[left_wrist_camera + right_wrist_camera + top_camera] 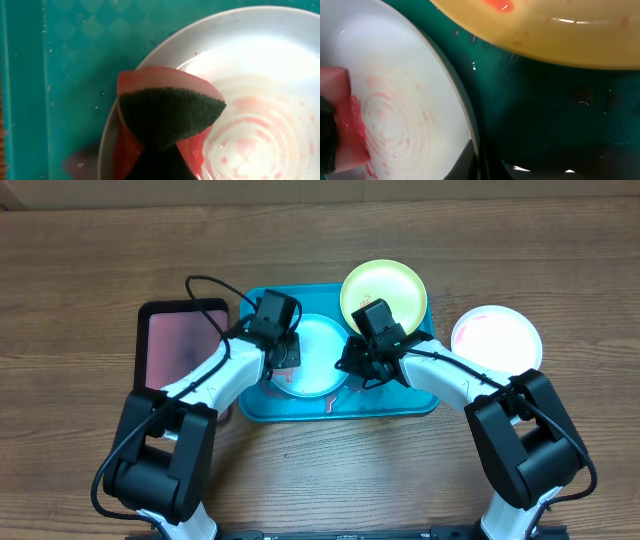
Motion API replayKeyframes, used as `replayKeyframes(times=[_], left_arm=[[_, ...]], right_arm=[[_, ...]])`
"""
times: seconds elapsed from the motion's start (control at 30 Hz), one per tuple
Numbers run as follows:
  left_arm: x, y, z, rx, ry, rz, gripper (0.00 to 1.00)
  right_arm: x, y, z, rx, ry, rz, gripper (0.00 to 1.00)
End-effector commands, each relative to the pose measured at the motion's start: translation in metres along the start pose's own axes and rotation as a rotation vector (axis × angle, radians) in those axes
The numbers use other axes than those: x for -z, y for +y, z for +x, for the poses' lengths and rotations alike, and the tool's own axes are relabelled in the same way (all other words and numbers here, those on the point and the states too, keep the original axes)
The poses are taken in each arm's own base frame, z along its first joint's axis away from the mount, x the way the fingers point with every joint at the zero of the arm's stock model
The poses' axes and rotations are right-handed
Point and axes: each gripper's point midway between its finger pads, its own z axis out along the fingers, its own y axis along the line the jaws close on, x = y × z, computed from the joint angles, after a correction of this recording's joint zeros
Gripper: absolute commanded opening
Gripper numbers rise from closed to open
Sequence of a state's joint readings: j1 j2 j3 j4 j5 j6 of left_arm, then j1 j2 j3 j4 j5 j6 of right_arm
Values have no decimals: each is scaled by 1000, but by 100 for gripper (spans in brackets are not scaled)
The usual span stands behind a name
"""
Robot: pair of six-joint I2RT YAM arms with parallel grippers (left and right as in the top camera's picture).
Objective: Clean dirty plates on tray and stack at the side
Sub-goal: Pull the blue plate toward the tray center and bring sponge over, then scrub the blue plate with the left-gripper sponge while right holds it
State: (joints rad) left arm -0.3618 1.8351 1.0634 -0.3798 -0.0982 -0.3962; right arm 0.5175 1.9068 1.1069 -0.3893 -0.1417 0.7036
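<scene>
The pale mint-blue plate [318, 350], round, shallow, glossy plastic swirled with wet pink rings, lies in the turquoise tray [400, 395] beneath the left jaws, its far edge right at the right jaws. The left jaws are clenched on a folded pink sponge [170, 115] with a coarse dark-green scouring face, set on the plate's rim. The left arm [215, 375] and right arm [450, 375] both reach in low. I cannot tell whether the right jaws grip anything. Just beyond them a yellow-green plate [383, 288] overlaps the tray's rim, and a red-smeared white plate [497, 338] sits outboard on the wooden tabletop [90, 260].
</scene>
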Motion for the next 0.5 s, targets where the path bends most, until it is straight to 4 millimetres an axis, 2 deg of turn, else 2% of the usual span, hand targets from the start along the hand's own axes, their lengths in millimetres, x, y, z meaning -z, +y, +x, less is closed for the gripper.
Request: replayKeyframes(times=[0.0, 0.1, 0.2, 0.27, 0.47], left_arm=[[-13, -3, 26, -50, 24, 9, 4], [-16, -10, 36, -80, 35, 38, 4], [-12, -37, 51, -156, 94, 178, 4], [-6, -58, 62, -235, 133, 299, 4], [24, -88, 84, -404, 261, 538, 4]], right_arm=[[-2, 3, -2, -4, 4, -8, 4], [-2, 3, -2, -4, 4, -8, 4], [-2, 3, -2, -1, 4, -8, 4], [-2, 3, -2, -1, 4, -8, 4], [-2, 3, -2, -1, 3, -9, 4]])
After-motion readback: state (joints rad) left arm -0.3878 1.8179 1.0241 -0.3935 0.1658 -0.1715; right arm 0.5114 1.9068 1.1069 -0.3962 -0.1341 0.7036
